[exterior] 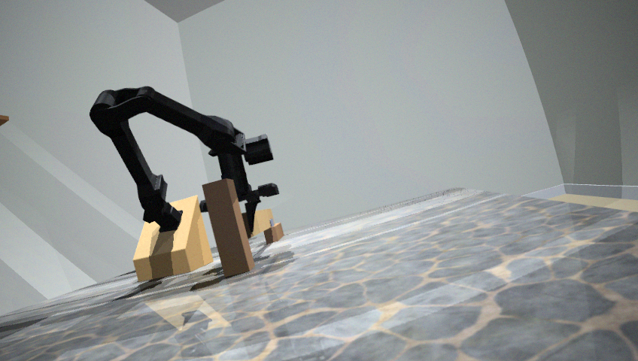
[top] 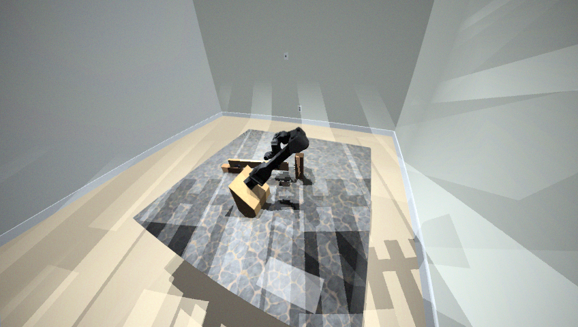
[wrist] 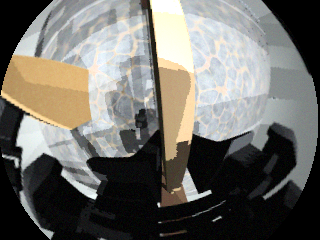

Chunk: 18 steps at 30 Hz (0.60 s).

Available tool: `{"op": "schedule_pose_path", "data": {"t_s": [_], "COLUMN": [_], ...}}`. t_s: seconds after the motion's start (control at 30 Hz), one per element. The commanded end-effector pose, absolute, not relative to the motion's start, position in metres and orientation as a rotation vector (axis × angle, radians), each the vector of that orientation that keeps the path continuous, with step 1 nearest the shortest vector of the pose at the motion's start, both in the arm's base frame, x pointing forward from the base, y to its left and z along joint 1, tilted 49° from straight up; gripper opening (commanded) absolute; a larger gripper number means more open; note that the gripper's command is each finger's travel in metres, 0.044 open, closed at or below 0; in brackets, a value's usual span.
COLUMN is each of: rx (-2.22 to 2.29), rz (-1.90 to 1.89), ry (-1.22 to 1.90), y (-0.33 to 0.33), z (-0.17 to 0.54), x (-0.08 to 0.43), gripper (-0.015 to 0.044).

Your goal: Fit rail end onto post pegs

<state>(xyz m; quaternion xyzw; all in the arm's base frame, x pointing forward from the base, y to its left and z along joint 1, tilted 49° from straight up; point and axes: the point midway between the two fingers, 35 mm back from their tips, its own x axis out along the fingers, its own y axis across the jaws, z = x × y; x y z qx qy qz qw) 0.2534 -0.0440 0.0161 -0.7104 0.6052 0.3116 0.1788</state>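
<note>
The long wooden rail point(top: 253, 163) point(exterior: 264, 219) point(wrist: 173, 40) runs from the footboard block point(top: 224, 167) point(exterior: 273, 234) toward the post point(top: 299, 163) point(exterior: 229, 230). My gripper point(exterior: 247, 222) point(wrist: 166, 131) is shut on the rail close to its near end, with one finger on each side. In the top view the near end is off the rug, and a narrow gap shows between it and the upright post. The rail looks about level. Its far end is at the block; its seating in the bracket is too small to tell. The pegs and holes cannot be made out clearly.
The arm stands on a large light wooden wedge block point(top: 243, 198) point(exterior: 194, 241) point(wrist: 47, 92), beside the rail and post. A stone-patterned rug point(top: 243, 251) point(exterior: 402, 286) lies under everything. Room walls stand farther off.
</note>
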Motion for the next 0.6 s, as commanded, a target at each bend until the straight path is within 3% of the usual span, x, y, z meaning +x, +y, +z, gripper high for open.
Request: {"op": "schedule_pose_path", "data": {"t_s": [0.0, 0.57], "rx": [-2.012, -2.013], "rz": [0.884, 0.884], "ry": [1.704, 1.704], "y": [-0.0432, -0.0462], "z": [0.0188, 0.0226], "x": [0.2554, 0.2575], "gripper": [0.0, 0.0]}}
